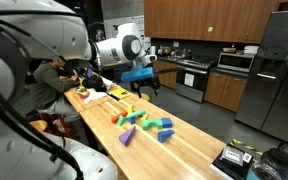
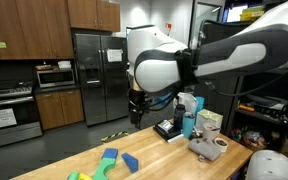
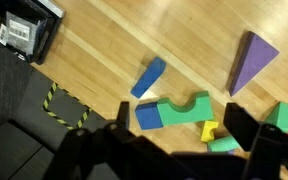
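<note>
Gripper (image 3: 176, 135) fingers stood apart with nothing between them, showing as two dark, blurred shapes at the bottom edge of the wrist view. In both exterior views the gripper (image 1: 144, 85) (image 2: 137, 118) hung well above the wooden table (image 1: 194, 150), touching none of the blocks.

Seen from the wrist, a green arch block (image 3: 184, 110) lay on the table (image 3: 104, 50) almost straight beneath the gap between the fingers. A blue cube (image 3: 147, 116) sat against the arch's left end, and a blue bar (image 3: 149, 77) lay tilted just above the cube. A small yellow piece (image 3: 210, 129) rested at the arch's lower right. A purple wedge (image 3: 252, 60) lay apart to the upper right. A black box (image 3: 24, 30) sat at the table's far corner, well away from the blocks.
</note>
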### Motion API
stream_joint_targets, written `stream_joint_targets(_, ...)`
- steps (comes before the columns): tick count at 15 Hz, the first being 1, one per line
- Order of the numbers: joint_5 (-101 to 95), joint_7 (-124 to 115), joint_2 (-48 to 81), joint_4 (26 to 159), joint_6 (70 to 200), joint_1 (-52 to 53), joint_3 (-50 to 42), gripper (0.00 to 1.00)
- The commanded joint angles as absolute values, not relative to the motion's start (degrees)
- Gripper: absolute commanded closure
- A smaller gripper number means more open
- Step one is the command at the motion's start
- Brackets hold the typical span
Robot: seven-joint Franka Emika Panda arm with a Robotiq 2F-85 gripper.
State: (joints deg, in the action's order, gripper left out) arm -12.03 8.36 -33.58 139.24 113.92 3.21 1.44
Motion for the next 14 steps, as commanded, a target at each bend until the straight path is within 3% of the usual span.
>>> stream_joint_targets(1,-10.56,12.9,-31.0,140.49,116.95,3.17,-2.1,0.04)
stream_joint_targets(3,-10.93,12.47,-31.03,141.77,117.29,2.54,-2.32,0.0)
stream_joint_targets(4,-11.09,12.14,-31.51,142.47,117.24,2.32,-2.39,0.27)
stream_joint_targets(6,-10.7,12.21,-32.01,143.53,117.45,2.31,-2.65,0.34)
stream_joint_targets(14,-11.13,11.85,-28.03,141.54,119.36,2.63,-1.75,0.98)
